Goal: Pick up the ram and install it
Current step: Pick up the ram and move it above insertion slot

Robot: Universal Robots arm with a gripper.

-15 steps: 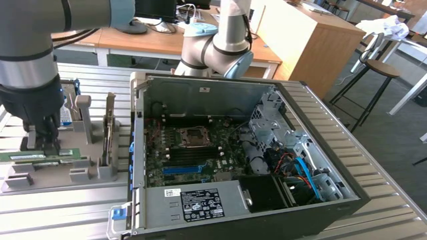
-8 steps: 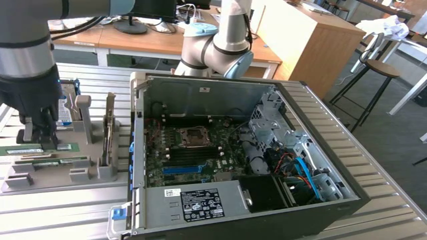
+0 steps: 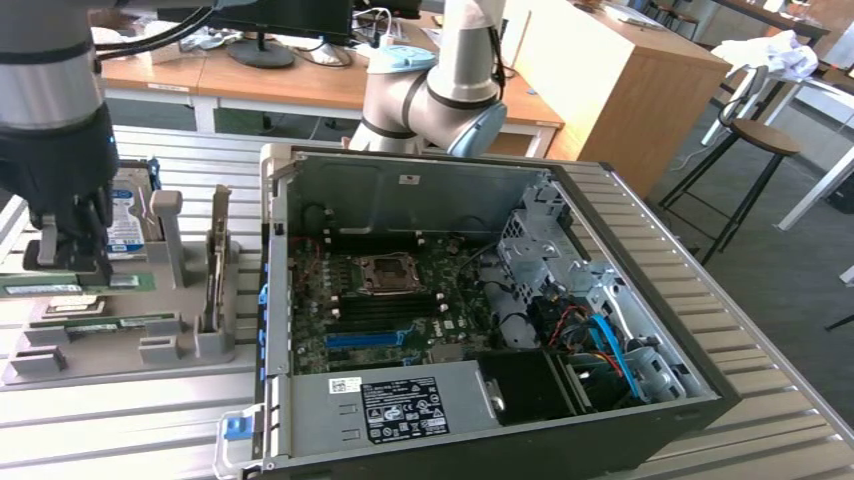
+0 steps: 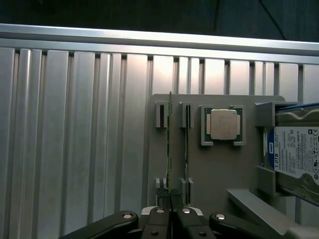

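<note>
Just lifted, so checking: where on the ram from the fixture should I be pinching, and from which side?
Take the ram by its upper long edge, coming straight down, one finger on each flat face. It hangs on edge above its end slots of the fixture, with a second stick close beside. The gripper is shut on it that way.

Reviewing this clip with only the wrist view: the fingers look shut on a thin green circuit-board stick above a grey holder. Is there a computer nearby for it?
Observer: Yes. An open black computer case lies on the slatted metal table, to the exterior view's right of the grey holder.
Operator: Any memory slots showing?
Observer: A row of dark slots and a blue one lie on the green motherboard; I see no stick in them.
Operator: Where's the gripper?
Observer: The gripper is up above the holder, shut on the thin green circuit-board stick, apart from the case.
</note>
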